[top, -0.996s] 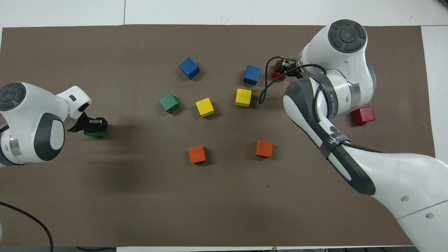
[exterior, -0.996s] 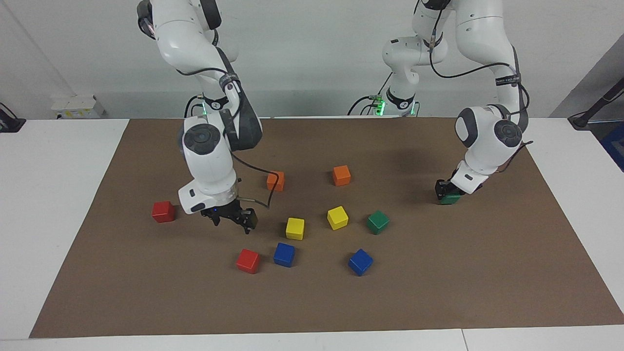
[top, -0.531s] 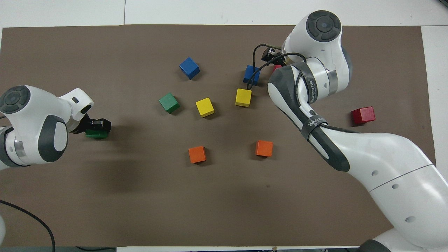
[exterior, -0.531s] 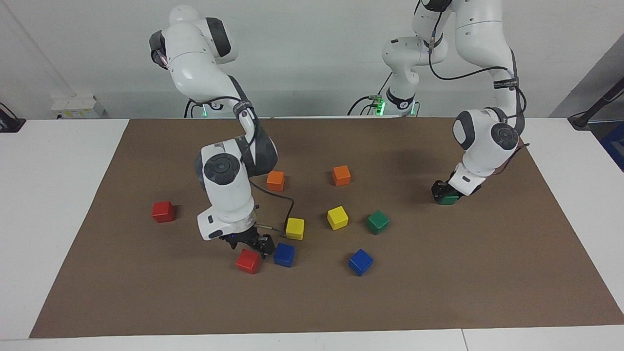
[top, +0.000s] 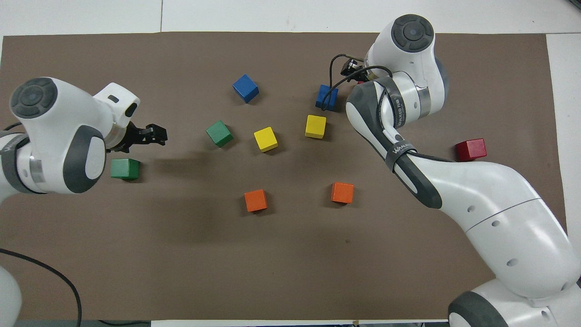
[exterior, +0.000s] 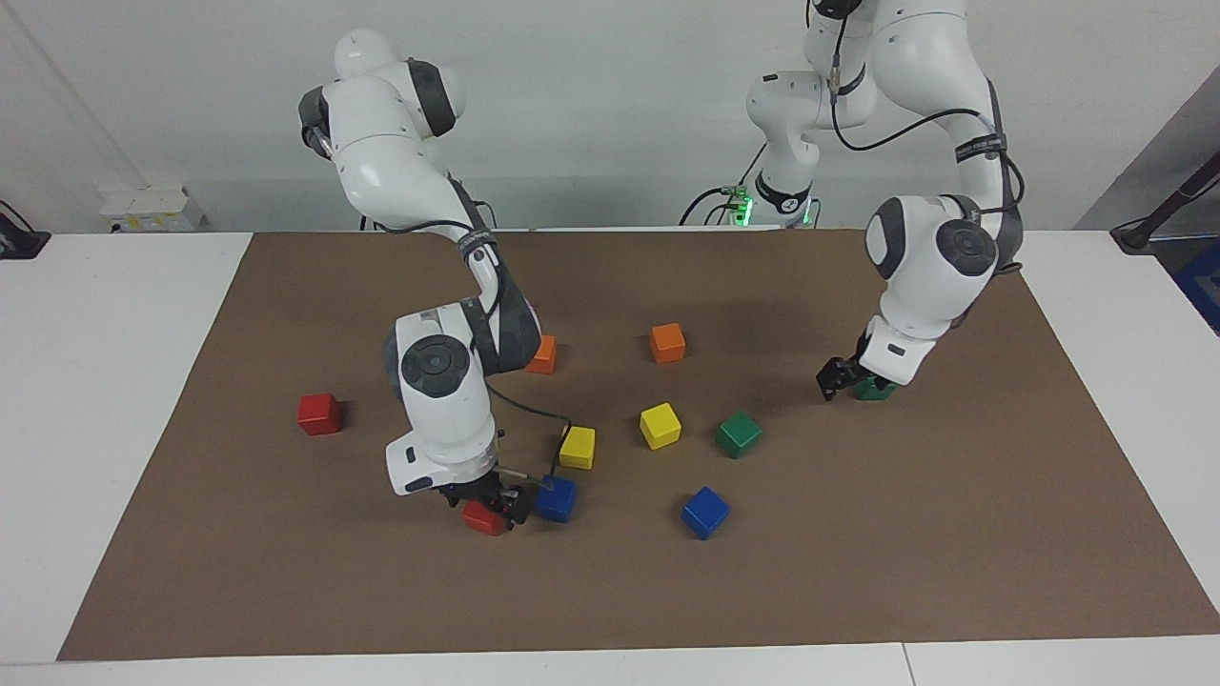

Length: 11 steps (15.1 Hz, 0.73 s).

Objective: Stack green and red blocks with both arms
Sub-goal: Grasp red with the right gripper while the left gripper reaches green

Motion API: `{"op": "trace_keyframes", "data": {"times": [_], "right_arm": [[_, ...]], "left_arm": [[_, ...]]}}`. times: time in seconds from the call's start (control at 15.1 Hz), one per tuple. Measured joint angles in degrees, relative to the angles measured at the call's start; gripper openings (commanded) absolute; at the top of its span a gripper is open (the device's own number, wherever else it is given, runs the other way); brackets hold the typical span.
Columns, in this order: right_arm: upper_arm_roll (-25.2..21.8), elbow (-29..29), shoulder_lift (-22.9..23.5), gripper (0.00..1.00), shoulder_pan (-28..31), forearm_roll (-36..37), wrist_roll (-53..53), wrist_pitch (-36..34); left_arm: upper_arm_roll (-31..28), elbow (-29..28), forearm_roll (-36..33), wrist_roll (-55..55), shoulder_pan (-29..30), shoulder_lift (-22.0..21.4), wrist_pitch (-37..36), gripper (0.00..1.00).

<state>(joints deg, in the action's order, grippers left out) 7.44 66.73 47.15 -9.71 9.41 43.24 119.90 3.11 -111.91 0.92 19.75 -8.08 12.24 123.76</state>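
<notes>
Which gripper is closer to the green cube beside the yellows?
Left. The left gripper hangs just off the other green cube, toward the green cube; the right gripper is down at a red cube.

Ten cubes sit on the tabletop (exterior: pixel 172 314), two of each colour. Two are red: one red cube (exterior: pixel 319 413) alone toward the right arm's end, a second red cube (exterior: pixel 483 518) partly hidden, so its outline is probably incomplete. Two green: first green cube (exterior: pixel 739 434), second green cube (top: pixel 124 168). Two yellow: first yellow cube (exterior: pixel 660 425), second yellow cube (exterior: pixel 577 447). Two blue: first blue cube (exterior: pixel 705 512), second blue cube (exterior: pixel 557 498). Two orange: first orange cube (exterior: pixel 668 342), second orange cube (top: pixel 342 192). Two arms: the right arm (exterior: pixel 443 314) and the left arm (exterior: pixel 939 243).
</notes>
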Motion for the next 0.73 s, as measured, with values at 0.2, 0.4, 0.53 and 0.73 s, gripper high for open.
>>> {"op": "trace_keyframes", "data": {"times": [0.2,0.4,0.53,0.73], "right_arm": [[-0.03,-0.17,1.17,1.00,-0.11,0.02,0.66,0.01],[-0.04,-0.27,1.36,0.64,-0.28,0.45,1.40,0.02],[-0.08,-0.40,1.37,0.06,-0.23,1.00,1.49,0.03],[-0.08,-0.49,1.36,0.00,-0.29,1.00,1.54,0.39]], "left_arm": [[0.07,0.00,0.00,6.17,-3.22,0.71,1.67,1.00],[0.05,1.07,0.00,12.13,-5.12,2.78,3.53,1.00],[0.07,3.05,0.00,14.81,-6.19,4.45,3.73,1.00],[0.06,5.98,0.00,20.18,-8.09,6.65,3.77,1.00]]}}
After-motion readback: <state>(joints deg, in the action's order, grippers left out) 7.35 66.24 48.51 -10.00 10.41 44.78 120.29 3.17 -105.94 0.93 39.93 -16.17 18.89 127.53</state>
